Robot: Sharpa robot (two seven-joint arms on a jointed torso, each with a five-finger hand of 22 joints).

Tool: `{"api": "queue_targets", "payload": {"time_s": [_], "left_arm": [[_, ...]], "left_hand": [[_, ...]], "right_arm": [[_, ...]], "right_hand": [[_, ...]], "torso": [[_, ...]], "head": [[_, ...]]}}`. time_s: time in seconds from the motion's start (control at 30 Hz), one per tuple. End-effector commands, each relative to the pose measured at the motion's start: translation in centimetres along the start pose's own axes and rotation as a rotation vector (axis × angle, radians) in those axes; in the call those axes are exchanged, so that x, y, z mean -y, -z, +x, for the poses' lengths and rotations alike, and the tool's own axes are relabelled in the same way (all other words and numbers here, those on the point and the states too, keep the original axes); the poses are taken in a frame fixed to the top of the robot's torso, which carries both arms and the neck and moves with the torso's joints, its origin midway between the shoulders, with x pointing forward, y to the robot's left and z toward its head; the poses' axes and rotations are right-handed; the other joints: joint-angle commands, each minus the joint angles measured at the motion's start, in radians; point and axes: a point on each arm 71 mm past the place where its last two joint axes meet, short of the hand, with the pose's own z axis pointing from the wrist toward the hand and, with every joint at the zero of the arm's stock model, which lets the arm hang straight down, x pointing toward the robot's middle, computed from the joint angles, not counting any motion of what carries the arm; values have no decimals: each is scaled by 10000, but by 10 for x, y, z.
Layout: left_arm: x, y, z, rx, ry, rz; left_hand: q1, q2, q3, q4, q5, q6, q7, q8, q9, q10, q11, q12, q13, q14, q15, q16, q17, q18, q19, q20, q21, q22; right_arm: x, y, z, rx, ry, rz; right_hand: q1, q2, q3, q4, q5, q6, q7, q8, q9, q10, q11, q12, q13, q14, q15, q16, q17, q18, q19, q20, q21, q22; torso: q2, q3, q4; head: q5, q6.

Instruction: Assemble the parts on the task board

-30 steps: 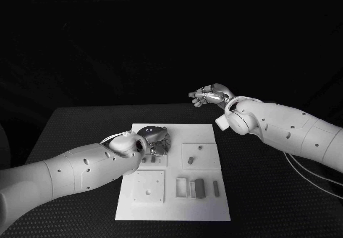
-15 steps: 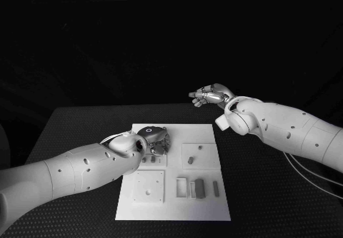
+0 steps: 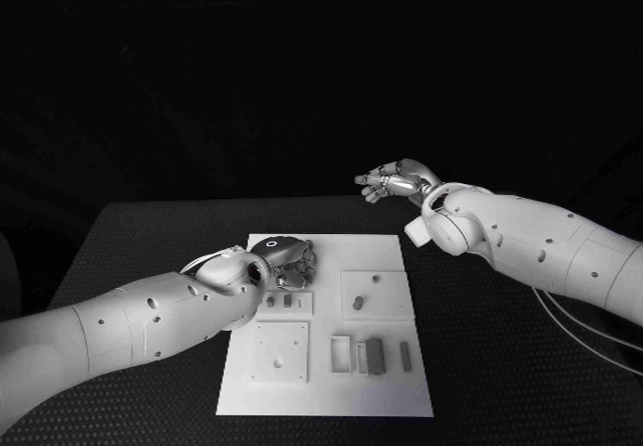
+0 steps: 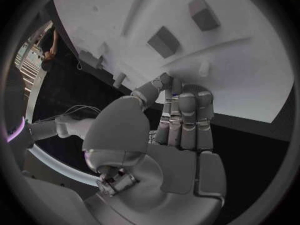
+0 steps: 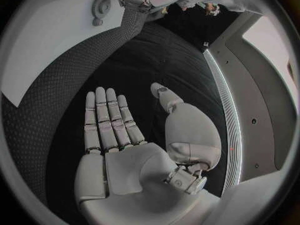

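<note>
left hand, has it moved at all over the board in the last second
Barely. In the head view the left hand sits over the same upper-left part of the task board as before; the hand and the forearm behind it have both shifted slightly to the left.

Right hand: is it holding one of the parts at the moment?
No. In the right wrist view the right hand is flat with fingers extended over the black table, nothing in it.
</note>
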Motion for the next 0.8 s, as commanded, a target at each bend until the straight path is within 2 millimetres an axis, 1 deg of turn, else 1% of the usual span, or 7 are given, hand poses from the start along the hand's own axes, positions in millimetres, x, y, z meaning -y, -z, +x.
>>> {"api": "queue_targets", "payload": {"time_s": [0.03, 0.17, 0.27, 0.4, 0.47, 0.53, 0.8], "left_arm": [[0, 1, -10, 593, 839, 1], [-5, 7, -18, 862, 1221, -79], [-11, 13, -23, 856, 1557, -223], [-20, 20, -26, 586, 1663, -460], [-25, 24, -26, 492, 1654, -589], [-30, 27, -26, 406, 1637, -720], [-43, 38, -27, 285, 1622, -1017]], "left_hand": [[-45, 71, 63, 7, 43, 89, 34, 40, 7, 73, -4, 9, 19, 83, -29, 67, -13, 158, 100, -485, 61, 186], [-62, 74, 72, 7, 51, 98, 30, 44, 6, 89, -9, 4, 23, 106, -34, 85, -18, 161, 120, -493, 77, 186], [-76, 73, 78, 6, 53, 104, 27, 47, 5, 99, -14, -4, 26, 132, -39, 106, -21, 164, 140, -501, 95, 186], [-82, 74, 84, 4, 54, 106, 26, 48, 4, 104, -16, -9, 27, 143, -42, 116, -24, 166, 149, -505, 103, 187], [-85, 73, 85, 3, 53, 106, 26, 47, 3, 104, -16, -11, 27, 144, -42, 117, -25, 166, 150, -506, 104, 186], [-87, 73, 86, 3, 52, 106, 26, 47, 3, 106, -16, -13, 27, 146, -42, 119, -26, 166, 151, -507, 106, 186], [-92, 75, 93, 0, 47, 109, 24, 48, 2, 113, -18, -17, 30, 148, -44, 122, -33, 167, 152, -509, 111, 186]], "right_arm": [[0, 0, 0, -130, 6, -84], [1, 1, -1, -101, 16, -60], [1, 1, -2, -86, 21, -51], [2, 1, -3, -76, 26, -32], [2, 1, -3, -86, 24, -32], [2, 2, -4, -71, 29, -22], [3, 2, -5, -44, 39, 2]], "right_hand": [[115, 0, -82, 3, 46, -39, 299, 46, -11, 56, 4, -49, -10, -79, -14, -70, -10, 178, -51, -4, -63, 15], [116, 0, -83, 3, 45, -39, 298, 46, -12, 56, 4, -50, -10, -79, -14, -71, -10, 179, -51, -3, -64, 16], [116, -1, -84, 3, 45, -39, 298, 47, -13, 57, 4, -51, -10, -79, -14, -71, -10, 179, -52, -3, -65, 17], [116, -2, -85, 4, 45, -38, 298, 48, -14, 58, 4, -52, -10, -79, -15, -71, -10, 180, -52, -2, -67, 17], [116, -3, -86, 4, 45, -38, 298, 48, -15, 58, 4, -52, -10, -79, -15, -71, -10, 181, -52, -2, -67, 18], [116, -2, -86, 5, 45, -38, 297, 48, -15, 59, 4, -52, -10, -79, -15, -71, -10, 181, -51, -1, -68, 18], [120, -2, -88, 6, 45, -37, 296, 50, -18, 61, 3, -54, -10, -79, -16, -71, -10, 184, -51, 0, -70, 20]], "torso": [[-8, -8, 13], [-19, -4, 28], [-16, 0, 28], [-6, -11, 33], [-10, -12, 37], [-7, -5, 25], [-2, -20, 21]], "head": [[25, 18], [24, 26], [53, 45], [66, 55], [82, 67], [94, 65], [118, 25]]}}
